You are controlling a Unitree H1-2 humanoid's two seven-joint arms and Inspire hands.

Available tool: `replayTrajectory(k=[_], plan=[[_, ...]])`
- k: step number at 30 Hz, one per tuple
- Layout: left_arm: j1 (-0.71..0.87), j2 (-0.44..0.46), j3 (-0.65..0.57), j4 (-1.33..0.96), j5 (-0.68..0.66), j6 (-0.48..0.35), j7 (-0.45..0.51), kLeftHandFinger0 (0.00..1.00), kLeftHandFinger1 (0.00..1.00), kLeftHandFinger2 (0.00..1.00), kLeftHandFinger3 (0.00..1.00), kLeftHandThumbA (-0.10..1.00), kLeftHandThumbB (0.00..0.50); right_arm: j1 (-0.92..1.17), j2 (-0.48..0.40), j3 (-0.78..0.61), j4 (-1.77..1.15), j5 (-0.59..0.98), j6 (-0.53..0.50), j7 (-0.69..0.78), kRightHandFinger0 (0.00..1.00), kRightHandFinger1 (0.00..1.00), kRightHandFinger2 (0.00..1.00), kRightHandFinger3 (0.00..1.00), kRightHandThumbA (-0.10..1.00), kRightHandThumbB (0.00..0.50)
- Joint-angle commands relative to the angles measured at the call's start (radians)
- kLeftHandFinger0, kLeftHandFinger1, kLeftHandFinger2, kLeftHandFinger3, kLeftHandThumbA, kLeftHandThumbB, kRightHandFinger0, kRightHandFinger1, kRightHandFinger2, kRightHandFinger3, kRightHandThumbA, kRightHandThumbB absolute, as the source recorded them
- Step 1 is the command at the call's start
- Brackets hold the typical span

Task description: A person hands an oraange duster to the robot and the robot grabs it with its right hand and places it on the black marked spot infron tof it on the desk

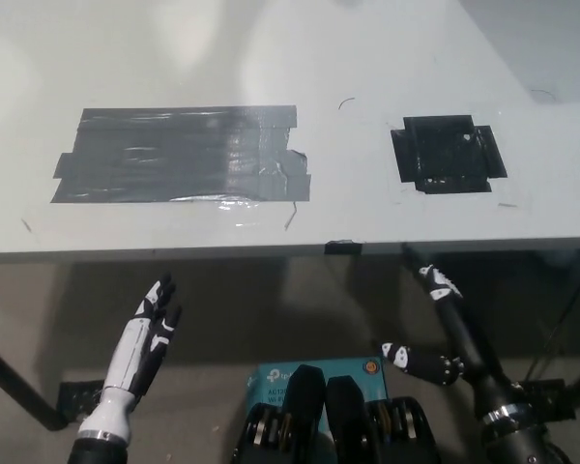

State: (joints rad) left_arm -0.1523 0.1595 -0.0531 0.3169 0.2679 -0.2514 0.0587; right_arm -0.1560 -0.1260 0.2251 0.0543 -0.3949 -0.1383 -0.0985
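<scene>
white desk: grey tape patch, black marked spot. left robot hand, right robot hand open, empty.

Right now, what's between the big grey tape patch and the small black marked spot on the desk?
Bare desk separates the grey tape patch from the black marked spot, head view.

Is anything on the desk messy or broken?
Yes. The big grey tape patch is ragged: its strips overlap unevenly, and its right end is wrinkled and peeling. The small black marked spot looks tidier, and no duster is in view.
</scene>
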Motion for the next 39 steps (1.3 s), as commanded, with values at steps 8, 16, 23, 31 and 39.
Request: replayTrajectory(k=[8,16,23,31,39], plan=[[0.009,0.008,-0.004,-0.023,0.02,-0.042,0.02,1.0,1.0,1.0,1.0,1.0,0.089,-0.092,0.014,-0.139,-0.472,0.017,0.125,0.027,1.0,1.0,1.0,1.0,0.94,0.258],[0.01,0.011,-0.008,-0.029,0.027,-0.035,0.016,1.0,1.0,1.0,1.0,1.0,0.08,-0.148,0.044,-0.167,-0.519,-0.014,0.143,0.02,1.0,1.0,1.0,1.0,1.0,0.25],[0.017,0.005,-0.008,-0.026,0.018,-0.034,0.011,1.0,1.0,1.0,1.0,1.0,0.094,-0.191,0.055,-0.163,-0.53,-0.051,0.186,0.036,1.0,1.0,1.0,1.0,1.0,0.263],[0.016,0.007,-0.012,-0.03,0.026,-0.032,0.008,1.0,1.0,1.0,1.0,1.0,0.082,-0.32,0.073,-0.144,-0.454,-0.092,0.25,0.05,1.0,1.0,1.0,1.0,1.0,0.237],[0.003,0.008,-0.009,-0.027,0.02,-0.024,0.004,1.0,1.0,1.0,1.0,0.97,0.082,-0.506,0.064,-0.145,-0.252,-0.056,0.319,0.084,1.0,1.0,1.0,1.0,1.0,0.233]])
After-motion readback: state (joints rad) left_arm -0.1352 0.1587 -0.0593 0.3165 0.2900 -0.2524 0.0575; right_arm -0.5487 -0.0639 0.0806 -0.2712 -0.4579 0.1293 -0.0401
